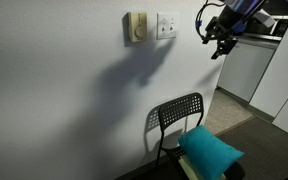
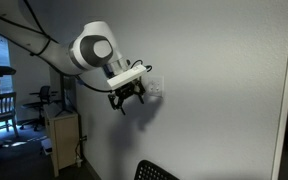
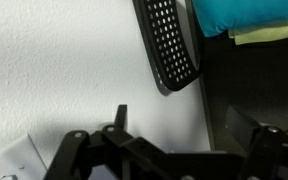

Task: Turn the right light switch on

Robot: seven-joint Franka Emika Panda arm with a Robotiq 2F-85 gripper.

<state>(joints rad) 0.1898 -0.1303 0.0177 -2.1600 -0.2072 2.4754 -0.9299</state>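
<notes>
The white square switch plate (image 1: 166, 24) sits high on the wall, just right of a beige box with a round dial (image 1: 136, 27). In an exterior view my gripper (image 1: 219, 42) hangs in the air to the right of the plate, a short way off and not touching it. In the other exterior view the gripper (image 2: 129, 97) appears to the left of the plate (image 2: 155, 88). In the wrist view the jaws (image 3: 184, 125) are spread with the wall and the chair back beyond them. The gripper is open and empty.
A black perforated chair (image 1: 179, 118) stands against the wall below the switch, with a teal cushion (image 1: 212, 150) on its seat. Both show in the wrist view, chair back (image 3: 169, 45) and cushion (image 3: 239, 12). A doorway and white cabinets (image 1: 249, 65) lie beyond the gripper.
</notes>
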